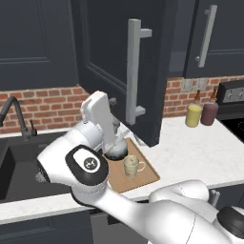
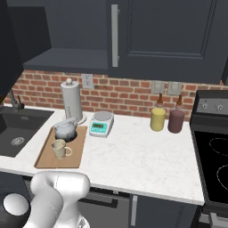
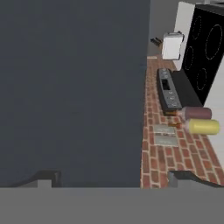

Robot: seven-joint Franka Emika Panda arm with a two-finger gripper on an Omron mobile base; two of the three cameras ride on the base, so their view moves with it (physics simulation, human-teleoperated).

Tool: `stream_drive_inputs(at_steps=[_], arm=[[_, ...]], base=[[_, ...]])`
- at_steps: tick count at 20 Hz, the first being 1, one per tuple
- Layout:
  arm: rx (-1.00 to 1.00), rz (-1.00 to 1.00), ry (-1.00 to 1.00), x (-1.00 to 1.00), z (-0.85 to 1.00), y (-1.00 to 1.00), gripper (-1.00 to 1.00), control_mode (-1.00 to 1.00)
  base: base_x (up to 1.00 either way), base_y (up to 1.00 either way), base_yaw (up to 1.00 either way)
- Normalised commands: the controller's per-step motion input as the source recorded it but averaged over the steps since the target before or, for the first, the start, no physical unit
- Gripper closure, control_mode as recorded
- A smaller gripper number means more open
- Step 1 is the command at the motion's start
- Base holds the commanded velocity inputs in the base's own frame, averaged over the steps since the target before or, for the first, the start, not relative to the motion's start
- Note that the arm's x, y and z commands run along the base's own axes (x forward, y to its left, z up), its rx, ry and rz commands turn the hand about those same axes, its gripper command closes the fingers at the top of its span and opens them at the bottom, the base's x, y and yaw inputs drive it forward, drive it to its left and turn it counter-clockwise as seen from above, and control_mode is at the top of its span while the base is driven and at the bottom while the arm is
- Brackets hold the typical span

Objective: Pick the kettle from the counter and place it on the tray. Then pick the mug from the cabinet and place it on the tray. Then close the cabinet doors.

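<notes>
While our gripper (image 3: 111, 179) hangs with its fingers spread wide and nothing between them, we face the dark cabinet door (image 3: 74, 87) close up. We see the kettle (image 2: 66, 130) and the mug (image 2: 60, 149) standing together on the tray (image 2: 44, 158), on the white counter (image 2: 133, 156) beside the sink (image 2: 18, 129).
</notes>
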Motion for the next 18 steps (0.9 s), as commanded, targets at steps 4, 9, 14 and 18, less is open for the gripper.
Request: stream_drive_inputs(at_steps=[4, 9, 14, 18], arm=[[0.05, -0.01, 0.06, 0.28, 0.17, -0.79, -1.00, -1.00], [0.06, 0.00, 0.04, 0.37, 0.16, -0.78, -1.00, -1.00], [0.08, 0.00, 0.02, 0.43, 0.05, -0.80, -1.00, -1.00], [0.08, 0.00, 0.01, 0.42, 0.01, -0.75, -1.00, -1.00]], base=[[0.00, 0.00, 0.00], [0.00, 0.00, 0.00], [0.00, 0.00, 0.00], [0.00, 0.00, 0.00]])
